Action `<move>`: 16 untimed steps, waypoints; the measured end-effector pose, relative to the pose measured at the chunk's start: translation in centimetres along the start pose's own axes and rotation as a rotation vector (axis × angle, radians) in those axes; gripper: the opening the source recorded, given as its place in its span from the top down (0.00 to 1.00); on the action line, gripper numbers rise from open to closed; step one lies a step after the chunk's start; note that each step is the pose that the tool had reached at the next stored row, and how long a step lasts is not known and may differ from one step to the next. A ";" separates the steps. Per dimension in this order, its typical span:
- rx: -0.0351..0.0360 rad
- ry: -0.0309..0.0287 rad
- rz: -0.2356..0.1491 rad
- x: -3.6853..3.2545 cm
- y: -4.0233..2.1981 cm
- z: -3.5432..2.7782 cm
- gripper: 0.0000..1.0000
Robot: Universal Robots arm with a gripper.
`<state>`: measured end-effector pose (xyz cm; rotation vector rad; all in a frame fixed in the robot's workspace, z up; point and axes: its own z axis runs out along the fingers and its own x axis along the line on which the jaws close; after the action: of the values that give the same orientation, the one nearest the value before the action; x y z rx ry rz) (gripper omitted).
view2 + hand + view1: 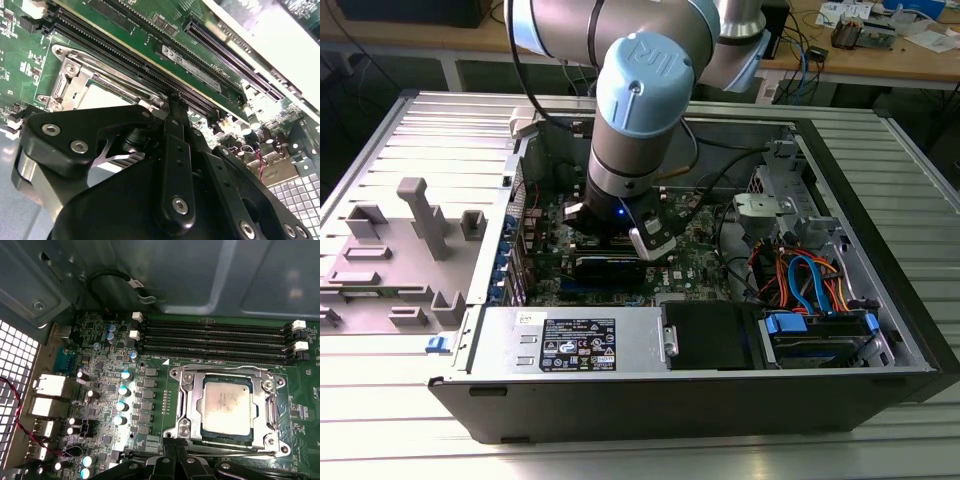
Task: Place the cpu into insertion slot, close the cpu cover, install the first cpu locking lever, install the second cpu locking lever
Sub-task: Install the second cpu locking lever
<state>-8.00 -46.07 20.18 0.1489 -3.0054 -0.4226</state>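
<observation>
Cpu (226, 407) seated in insertion slot (192, 405), cpu cover (272, 412) closed, jaws shut, hovering beside socket.

A ribbed metal table (650, 455) fills the foreground, a wooden workbench (880, 60) stands behind.

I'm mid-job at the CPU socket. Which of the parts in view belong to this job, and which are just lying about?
Job:
- small square silver-grey metal-topped cpu, seated in the socket
- dark-framed square insertion slot
- thin silver-grey metal cpu cover, lying around the chip
- black gripper, beside the socket's edge

Lying about:
- long black memory slots
- grey plastic fixture blocks outside the case
- orange and blue cables
</observation>
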 end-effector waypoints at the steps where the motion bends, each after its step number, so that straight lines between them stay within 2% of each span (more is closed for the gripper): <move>1: -0.0071 -0.0008 -0.001 0.00 -0.01 0.04 0.89; 6: -0.0239 -0.0056 -0.004 -0.01 -0.05 0.17 0.89; 8: -0.0301 -0.0097 -0.006 -0.03 -0.07 0.26 0.89; 9: -0.0310 -0.0122 -0.006 0.00 -0.08 0.31 0.89; 12: -0.0307 -0.0186 -0.008 0.65 -0.06 0.48 0.89; 16: -0.0347 -0.0223 -0.010 0.71 -0.10 0.64 0.89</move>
<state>-8.76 -46.08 19.60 0.1573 -3.0183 -0.4802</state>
